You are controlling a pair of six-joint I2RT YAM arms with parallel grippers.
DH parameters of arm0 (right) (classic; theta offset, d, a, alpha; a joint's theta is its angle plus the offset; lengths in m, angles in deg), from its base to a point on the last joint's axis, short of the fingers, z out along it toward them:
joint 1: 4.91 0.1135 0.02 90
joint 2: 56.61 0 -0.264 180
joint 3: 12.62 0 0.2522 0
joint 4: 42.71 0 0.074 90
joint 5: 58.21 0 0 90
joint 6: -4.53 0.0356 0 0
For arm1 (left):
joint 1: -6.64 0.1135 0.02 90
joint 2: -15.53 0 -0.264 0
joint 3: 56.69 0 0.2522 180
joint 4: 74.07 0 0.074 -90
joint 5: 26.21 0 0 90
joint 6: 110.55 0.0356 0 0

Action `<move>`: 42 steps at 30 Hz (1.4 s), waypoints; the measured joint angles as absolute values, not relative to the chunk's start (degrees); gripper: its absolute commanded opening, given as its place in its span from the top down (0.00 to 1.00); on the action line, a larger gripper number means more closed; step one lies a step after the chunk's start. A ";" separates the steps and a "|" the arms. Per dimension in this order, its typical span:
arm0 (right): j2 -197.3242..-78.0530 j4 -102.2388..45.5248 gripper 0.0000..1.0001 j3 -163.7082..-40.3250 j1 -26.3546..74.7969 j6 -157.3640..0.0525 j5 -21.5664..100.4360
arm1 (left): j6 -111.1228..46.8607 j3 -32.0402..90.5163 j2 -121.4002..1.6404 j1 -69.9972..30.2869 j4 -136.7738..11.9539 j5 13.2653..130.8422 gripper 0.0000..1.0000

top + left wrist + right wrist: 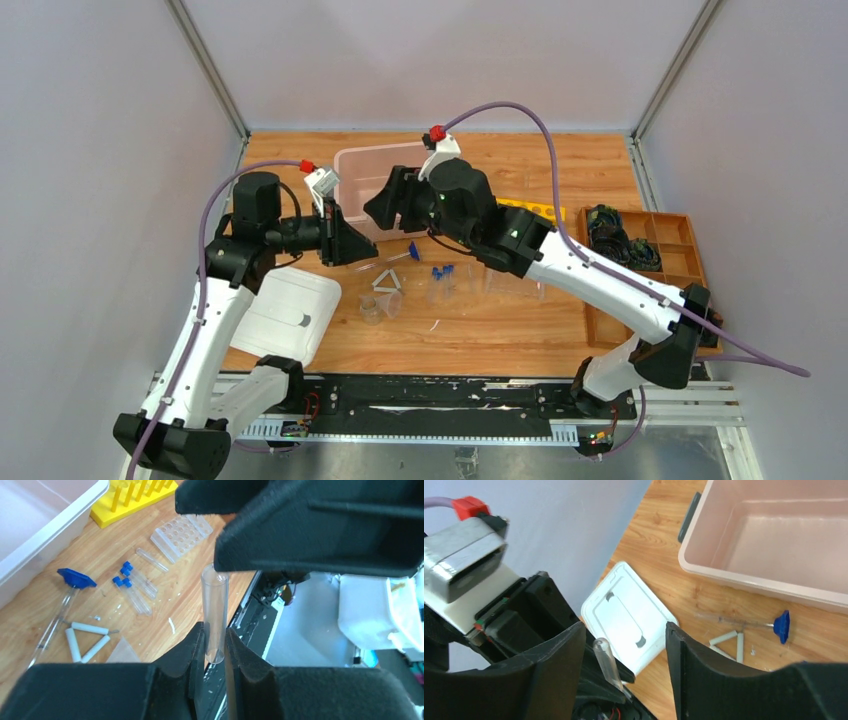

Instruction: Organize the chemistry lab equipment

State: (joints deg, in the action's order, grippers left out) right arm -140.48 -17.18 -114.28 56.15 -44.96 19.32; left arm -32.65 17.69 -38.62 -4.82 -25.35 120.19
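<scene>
Blue-capped tubes lie on wooden table, seemingly between grey walls.

The left tool pinches an uncapped clear tube upright.

No legible text or markings

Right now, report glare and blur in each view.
Left wrist view: the clear tube in the left gripper is sharp, the white patch at right glares. Right wrist view: the pink bin looks washed pale. Top view: even light, clear cups barely show.
</scene>
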 measured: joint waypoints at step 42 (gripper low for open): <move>-141.64 5.09 1.00 -116.44 41.14 -54.40 36.35 | -9.02 19.96 -36.92 -4.86 -12.38 103.76 0.00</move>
